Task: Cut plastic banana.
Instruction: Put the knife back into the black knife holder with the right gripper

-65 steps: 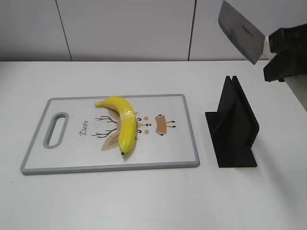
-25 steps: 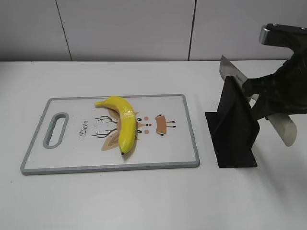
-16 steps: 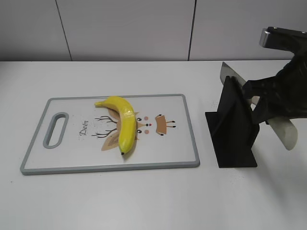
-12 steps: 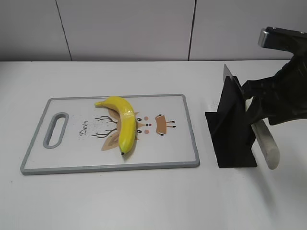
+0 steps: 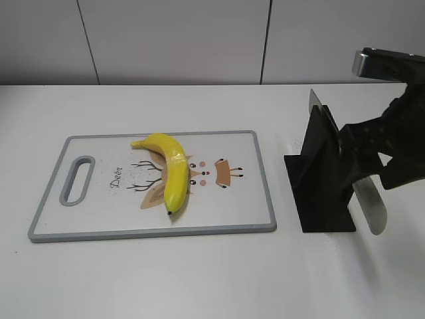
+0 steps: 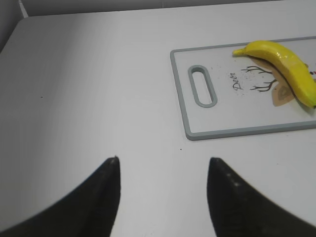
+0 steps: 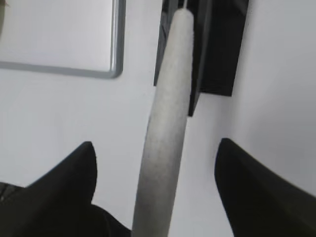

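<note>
The plastic banana (image 5: 170,172) lies on the cutting board (image 5: 99,226), near the board's middle, stem toward the far left and dark tip toward the near edge; it rests across a printed deer figure (image 5: 211,174), and the word "Deer" is printed to its left; in the left wrist view the plastic banana (image 6: 284,69) occupies the upper right corner, with the board's grey-rimmed handle slot (image 6: 204,86) to its left. The cutting board is white with a grey border and sits flat on the white table (image 5: 166,279). To the right of the board, apart from it, stands a black knife stand (image 5: 322,176); the knife blade (image 5: 316,105) projects upward at the stand's far top edge, and the pale knife handle (image 5: 368,206) slants down on the stand's right side. The right tool (image 5: 372,156) is positioned at the knife just right of the stand; in the right wrist view its two dark fingers (image 7: 64,192) stand apart on either side of the knife handle (image 7: 165,133), with a visible gap on each side. The left tool (image 6: 163,192) hovers over bare table to the left of the board; its fingers are apart and hold nothing.
</note>
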You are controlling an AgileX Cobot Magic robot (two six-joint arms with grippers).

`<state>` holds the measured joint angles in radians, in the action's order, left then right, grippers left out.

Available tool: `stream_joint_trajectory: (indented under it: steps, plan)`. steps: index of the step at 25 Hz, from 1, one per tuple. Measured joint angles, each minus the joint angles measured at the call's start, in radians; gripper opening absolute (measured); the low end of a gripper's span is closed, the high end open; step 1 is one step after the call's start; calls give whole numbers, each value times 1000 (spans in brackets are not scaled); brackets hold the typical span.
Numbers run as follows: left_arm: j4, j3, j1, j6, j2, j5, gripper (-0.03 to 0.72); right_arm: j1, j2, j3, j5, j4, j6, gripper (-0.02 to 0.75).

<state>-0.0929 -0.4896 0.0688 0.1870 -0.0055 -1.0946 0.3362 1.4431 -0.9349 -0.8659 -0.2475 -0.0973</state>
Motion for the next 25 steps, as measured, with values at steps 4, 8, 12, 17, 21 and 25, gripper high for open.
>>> stream_joint_trajectory:
  steps: [4,8,12,17,21,25]
  plan:
    - [0,0,0,0,0,1,523,0,-53,0,-100,4,20,571]
    - [0,0,0,0,0,1,522,0,-156,0,-140,6,28,571]
    - [0,0,0,0,0,1,521,0,-293,0,-148,9,67,571]
    - [0,0,0,0,0,1,521,0,-449,0,-174,13,162,571]
    - [0,0,0,0,0,1,519,0,-546,0,-184,24,219,571]
    - [0,0,0,0,0,1,515,0,-623,0,-185,30,249,571]
